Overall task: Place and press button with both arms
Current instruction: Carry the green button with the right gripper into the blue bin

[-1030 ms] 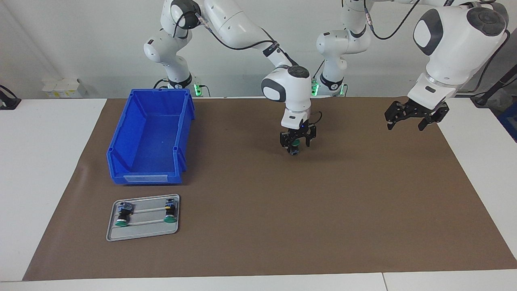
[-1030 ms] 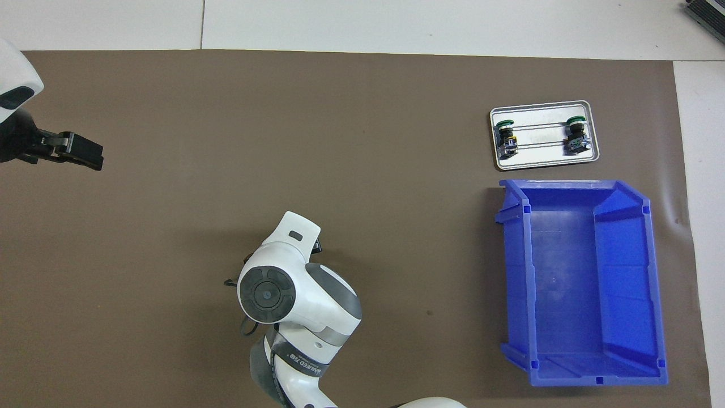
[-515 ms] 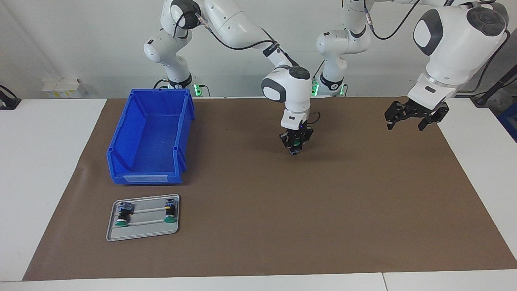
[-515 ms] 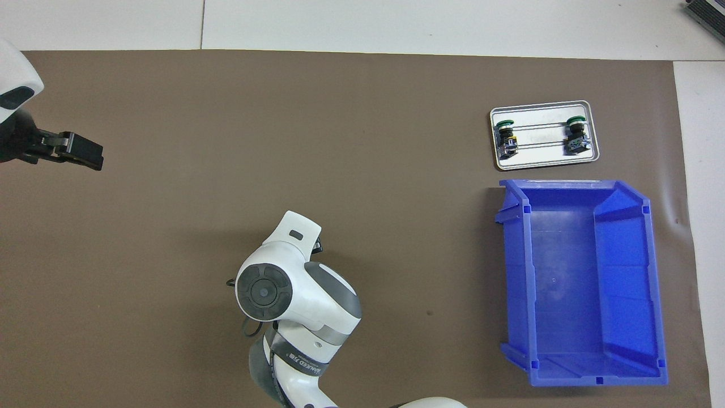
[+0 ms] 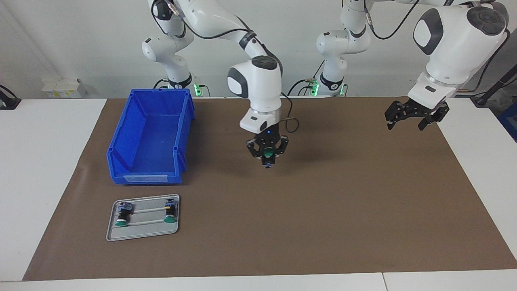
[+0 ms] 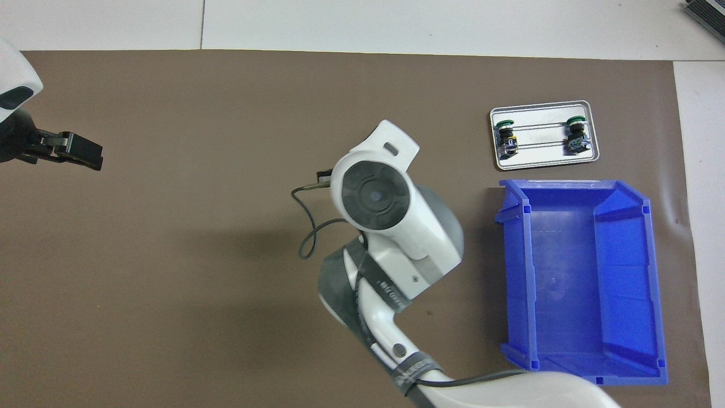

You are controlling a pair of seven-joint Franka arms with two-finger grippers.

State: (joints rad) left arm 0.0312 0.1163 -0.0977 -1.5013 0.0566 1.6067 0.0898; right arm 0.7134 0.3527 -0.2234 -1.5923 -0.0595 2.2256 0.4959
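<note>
A brown mat [image 5: 323, 210] covers most of a white table, and the blue bin [image 5: 151, 137] serves here as the reference for every place.

Nearest the robots, the blue bin stands open-topped toward the right arm's end of the table, with nothing visible inside it.

Over the bare mat beside the bin, toward the middle of the table, hangs the right gripper [image 5: 267, 161]. Its fingers are clamped on the button [image 5: 268, 154], whose green cap shows between them. The button is lifted clear of the mat, with a shadow beneath it, so it is being carried rather than set down. From above, the arm's own wrist hides the gripper and the button.

Well away from the bin, over the mat's edge at the left arm's end of the table, the left gripper [image 5: 408, 121] waits in the air with its fingers spread apart and nothing between them. It likely stays free to do the pressing once the button is placed.

Farther from the robots than the bin, just beside its front wall, lies a small grey tray [image 5: 142, 230]. Two more green-capped buttons [image 5: 122, 214] [image 5: 170, 211] lie in it, one at each end, on their sides and apart.
</note>
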